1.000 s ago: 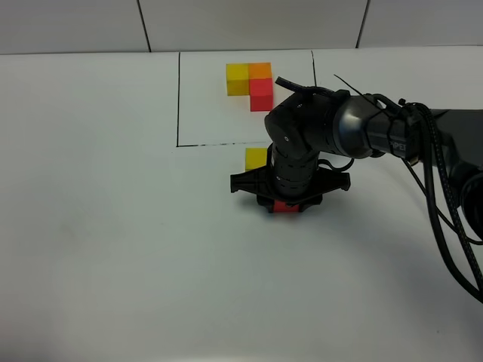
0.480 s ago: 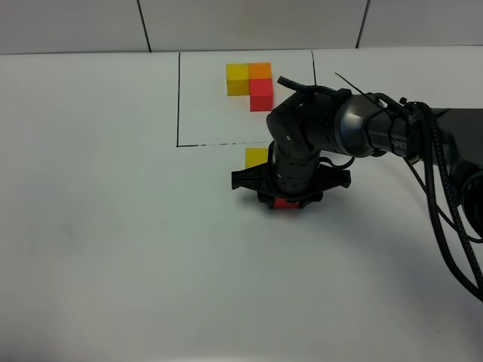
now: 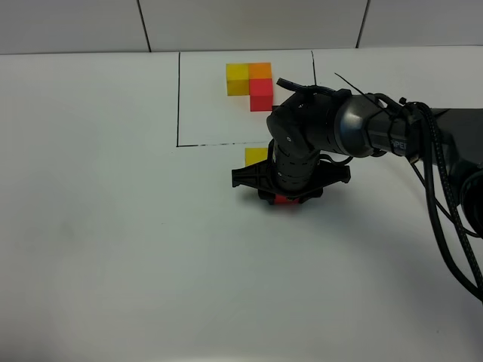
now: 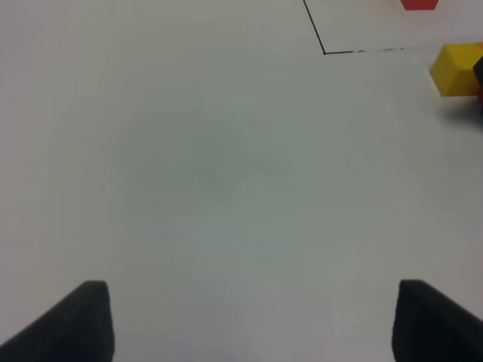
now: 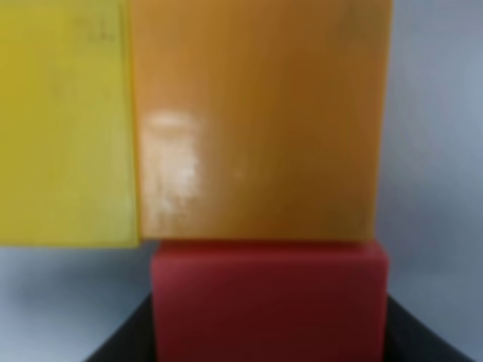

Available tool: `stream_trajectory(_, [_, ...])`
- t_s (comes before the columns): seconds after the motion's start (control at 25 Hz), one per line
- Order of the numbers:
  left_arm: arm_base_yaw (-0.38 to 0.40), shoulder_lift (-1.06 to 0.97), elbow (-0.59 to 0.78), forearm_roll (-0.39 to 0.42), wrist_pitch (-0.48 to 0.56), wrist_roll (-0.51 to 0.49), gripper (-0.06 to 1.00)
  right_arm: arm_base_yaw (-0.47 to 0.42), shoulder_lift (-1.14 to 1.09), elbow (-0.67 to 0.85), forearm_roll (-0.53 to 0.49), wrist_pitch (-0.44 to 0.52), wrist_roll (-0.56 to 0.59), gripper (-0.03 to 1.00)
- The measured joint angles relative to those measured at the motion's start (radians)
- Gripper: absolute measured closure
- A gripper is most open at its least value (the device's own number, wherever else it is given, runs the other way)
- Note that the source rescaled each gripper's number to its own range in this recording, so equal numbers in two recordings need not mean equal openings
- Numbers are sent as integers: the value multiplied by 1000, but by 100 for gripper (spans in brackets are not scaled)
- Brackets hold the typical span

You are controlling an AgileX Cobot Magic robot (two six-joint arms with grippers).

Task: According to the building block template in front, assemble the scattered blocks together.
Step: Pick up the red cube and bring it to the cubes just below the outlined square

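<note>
While angled straight down, right pincer (image 3: 285, 197) clamps red cube (image 3: 284, 200), touching orange cube (image 5: 256, 113), left pincer (image 4: 253, 320) gaping, empty.

2 yellow cubes (image 3: 256, 156), 2 orange (image 5: 256, 121), 2 red (image 3: 284, 200).

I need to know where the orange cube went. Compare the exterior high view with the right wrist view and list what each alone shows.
Only the exterior high view shows the outlined template of three small cubes and the right arm whose tool covers the loose cluster. Only the right wrist view shows the loose glossy orange cube, touching the yellow and red ones. Both show the loose yellow cube and red cube.
</note>
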Motion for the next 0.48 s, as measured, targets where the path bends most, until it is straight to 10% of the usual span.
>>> stream_trajectory(0.48, [0, 0, 0, 0, 0, 0, 25, 0, 0, 0, -2, -1, -5, 96])
